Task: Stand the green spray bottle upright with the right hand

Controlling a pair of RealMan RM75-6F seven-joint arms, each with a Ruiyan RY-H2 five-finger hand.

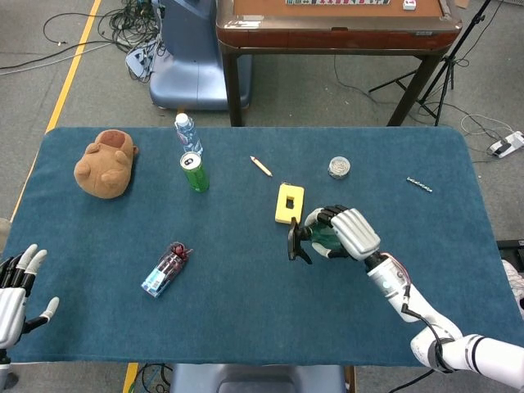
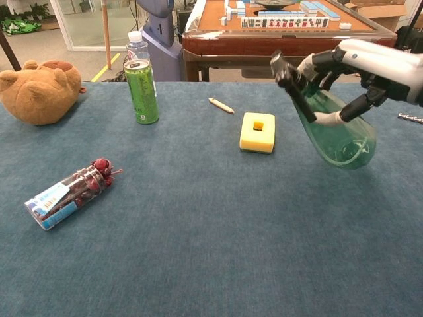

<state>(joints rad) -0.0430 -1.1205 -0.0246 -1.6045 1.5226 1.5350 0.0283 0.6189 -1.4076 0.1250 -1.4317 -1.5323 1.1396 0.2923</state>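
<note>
Translucent green plastic spray bottle (image 2: 334,129) gripped in right hand (image 2: 370,63), lifted clear above blue cloth counter (image 2: 198,218), tilted, black nozzle up-left. Left: straighten, set base down, release.
</note>
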